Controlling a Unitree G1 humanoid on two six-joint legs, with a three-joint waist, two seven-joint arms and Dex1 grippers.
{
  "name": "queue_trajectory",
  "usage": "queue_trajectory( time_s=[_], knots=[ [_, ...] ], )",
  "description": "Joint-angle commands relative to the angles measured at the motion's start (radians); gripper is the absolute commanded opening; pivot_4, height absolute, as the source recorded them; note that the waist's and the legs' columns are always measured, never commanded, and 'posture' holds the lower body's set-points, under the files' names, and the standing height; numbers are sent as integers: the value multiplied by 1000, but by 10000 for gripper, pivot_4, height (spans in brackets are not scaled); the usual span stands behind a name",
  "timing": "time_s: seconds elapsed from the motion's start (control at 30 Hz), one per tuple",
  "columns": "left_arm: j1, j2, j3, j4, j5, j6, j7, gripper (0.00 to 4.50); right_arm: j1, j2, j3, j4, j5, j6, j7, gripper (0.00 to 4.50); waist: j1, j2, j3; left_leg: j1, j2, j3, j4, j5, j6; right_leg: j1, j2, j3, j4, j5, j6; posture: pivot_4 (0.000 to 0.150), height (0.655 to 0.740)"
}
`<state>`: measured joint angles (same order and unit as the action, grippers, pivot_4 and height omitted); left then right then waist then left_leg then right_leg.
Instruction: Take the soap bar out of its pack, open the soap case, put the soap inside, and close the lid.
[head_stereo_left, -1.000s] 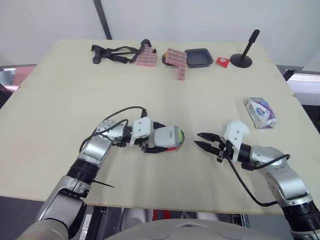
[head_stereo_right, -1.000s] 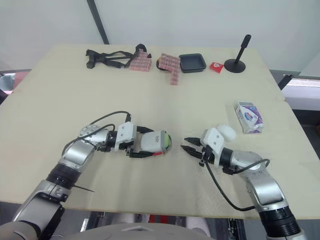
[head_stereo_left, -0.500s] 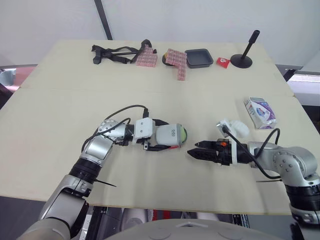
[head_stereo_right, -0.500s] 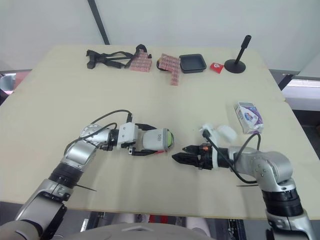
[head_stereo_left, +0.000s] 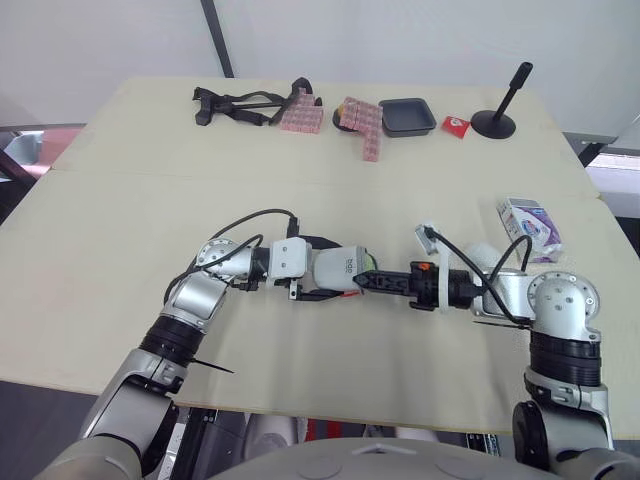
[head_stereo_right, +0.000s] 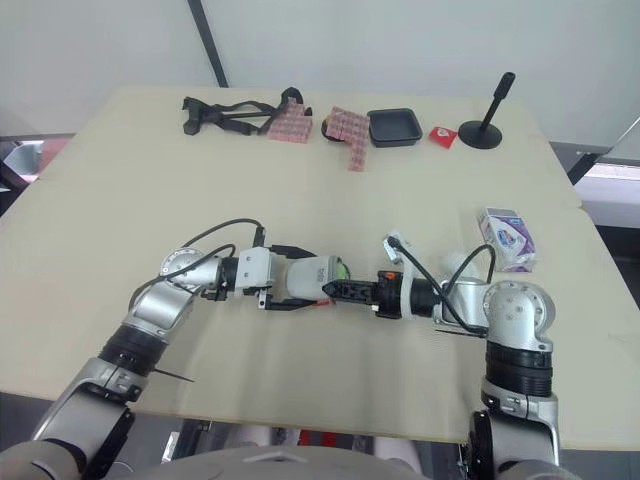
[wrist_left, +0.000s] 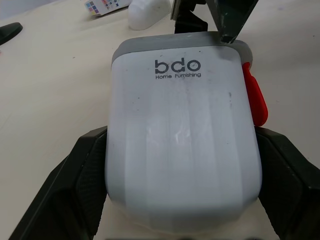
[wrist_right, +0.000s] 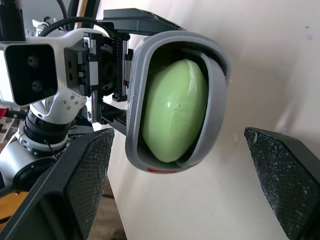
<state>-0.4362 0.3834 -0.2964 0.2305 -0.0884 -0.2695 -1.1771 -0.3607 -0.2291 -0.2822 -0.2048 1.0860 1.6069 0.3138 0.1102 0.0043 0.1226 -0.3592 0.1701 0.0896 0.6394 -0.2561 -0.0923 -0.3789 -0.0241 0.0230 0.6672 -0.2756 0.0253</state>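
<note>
Near the front middle of the pale worktop (head_stereo_left: 120, 220), the left gripper (wrist_left: 180, 145) grips the soap case (head_stereo_left: 338, 268) across its width, one black finger pressed to each long side. The case is white with a grey rim, lies on its side and carries a red tab (wrist_left: 254, 97) on one edge (the printed mark on its flat face reads "bdo Home Furnishing"). Its open mouth points toward the robot's right. The green soap (wrist_right: 175, 110) sits inside it, rounded end outward, filling most of the opening. Whether the case rests on the worktop or hangs just over it cannot be told. The right gripper (head_stereo_left: 370, 283) reaches in from the right, its tips just at the grey rim. Its fingers (wrist_right: 285, 175) are spread wide, one on either side of the mouth, and hold nothing. Off to the right, near the worktop's edge, lies the white and purple soap pack (head_stereo_left: 530, 220), with a small white lump (head_stereo_left: 482, 254) just beside it. Along the far edge stand a black strap (head_stereo_left: 235, 103), two clusters of pink patterned blocks (head_stereo_left: 300, 116), a black tray (head_stereo_left: 410, 116), a little red packet (head_stereo_left: 455, 125) and a black stand (head_stereo_left: 497, 118).
</note>
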Motion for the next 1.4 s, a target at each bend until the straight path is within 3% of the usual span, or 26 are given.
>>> queue_trajectory(
  time_s=[0.03, 1.4],
  knots=[
    [-14, -2, 5, -32, -19, -17, 10, 34904, -33, 27, -31, 2, 15, 7, -29, 44852, -1, 0, 0, 0, 0, 0, 0, 0, 0, 0, 0, 0, 0, 0, 0, 1500, 7400],
    [-8, -15, 0, -50, -26, 9, -2, 34904, -41, 10, 54, 16, -8, -47, -7, 44852, -1, 0, 0, -5, 0, 0, -2, 0, -1, 0, 0, 0, -1, 0, 0, 1500, 7400]
  ],
)
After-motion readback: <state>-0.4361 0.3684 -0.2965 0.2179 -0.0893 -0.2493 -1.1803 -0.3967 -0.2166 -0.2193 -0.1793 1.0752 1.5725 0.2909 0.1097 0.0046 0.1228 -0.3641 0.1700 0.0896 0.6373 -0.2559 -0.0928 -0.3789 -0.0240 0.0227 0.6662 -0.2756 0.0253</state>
